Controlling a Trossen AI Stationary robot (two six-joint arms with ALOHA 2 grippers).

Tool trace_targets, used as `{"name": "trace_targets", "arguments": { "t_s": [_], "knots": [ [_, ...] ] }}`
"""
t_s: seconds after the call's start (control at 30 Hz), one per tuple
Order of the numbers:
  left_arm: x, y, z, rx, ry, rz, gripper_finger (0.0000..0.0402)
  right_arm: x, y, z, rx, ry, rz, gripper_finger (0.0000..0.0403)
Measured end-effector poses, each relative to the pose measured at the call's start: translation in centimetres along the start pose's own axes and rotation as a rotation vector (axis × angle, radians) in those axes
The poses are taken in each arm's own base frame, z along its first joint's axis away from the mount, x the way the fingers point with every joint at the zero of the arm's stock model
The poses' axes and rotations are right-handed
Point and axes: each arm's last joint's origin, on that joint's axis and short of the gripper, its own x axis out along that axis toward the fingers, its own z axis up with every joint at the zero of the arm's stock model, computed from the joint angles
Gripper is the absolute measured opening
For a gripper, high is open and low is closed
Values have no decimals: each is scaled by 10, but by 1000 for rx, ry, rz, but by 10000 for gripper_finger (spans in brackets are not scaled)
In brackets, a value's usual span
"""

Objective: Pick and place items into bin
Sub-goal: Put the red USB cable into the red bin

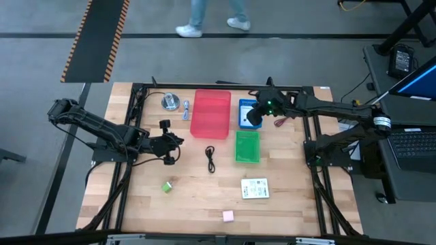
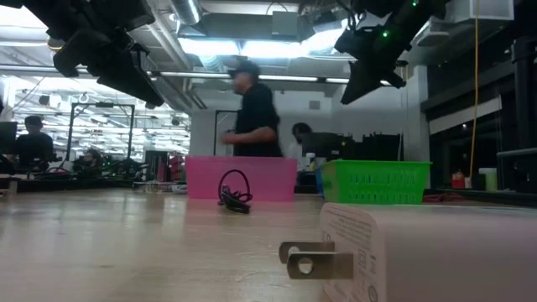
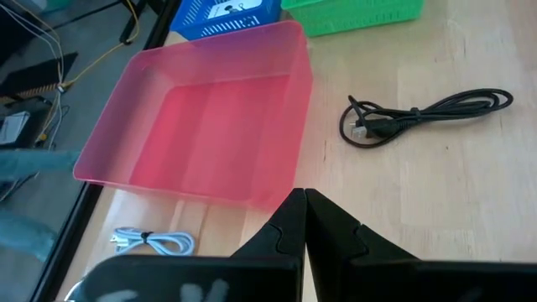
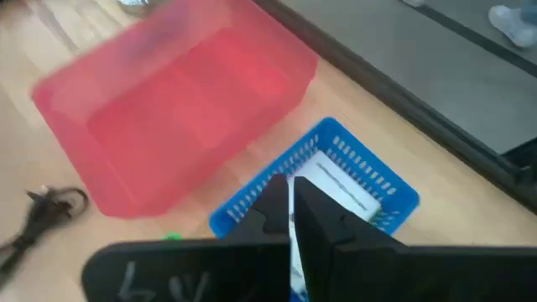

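A black cable (image 1: 210,160) (image 3: 419,117) lies coiled on the wood, in front of the red bin (image 1: 210,113) (image 3: 210,126). A white printed packet (image 1: 255,188), a green block (image 1: 166,186) and a pink block (image 1: 227,216) lie nearer the near edge. A thin red cable (image 1: 281,121) lies right of the blue bin (image 1: 247,114) (image 4: 336,168), which holds a white packet (image 4: 340,189). My left gripper (image 1: 178,141) (image 3: 304,210) is shut, raised left of the black cable. My right gripper (image 1: 253,116) (image 4: 291,210) is shut, hovering over the blue bin.
A green bin (image 1: 247,146) (image 2: 375,182) stands in front of the blue one. A round silver disc (image 1: 169,102) and a small white cable (image 1: 186,109) (image 3: 155,243) lie left of the red bin. A white thing with metal prongs (image 2: 403,252) fills the low view's foreground. People pass beyond the table.
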Motion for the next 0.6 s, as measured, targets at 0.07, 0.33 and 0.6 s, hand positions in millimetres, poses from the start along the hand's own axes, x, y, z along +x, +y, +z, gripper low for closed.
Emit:
{"name": "trace_targets", "arguments": {
  "t_s": [0.07,0.33,0.6],
  "knots": [
    [0,0,0,-15,-3,-1,2,1,-5,-2,-3,34,-20,1],
    [0,-1,0,-67,-2,-28,2,4,-33,-12,49,210,-124,1],
    [0,-1,1,-93,-2,-28,2,-2,-46,-29,-31,420,-196,2]
  ]
}}
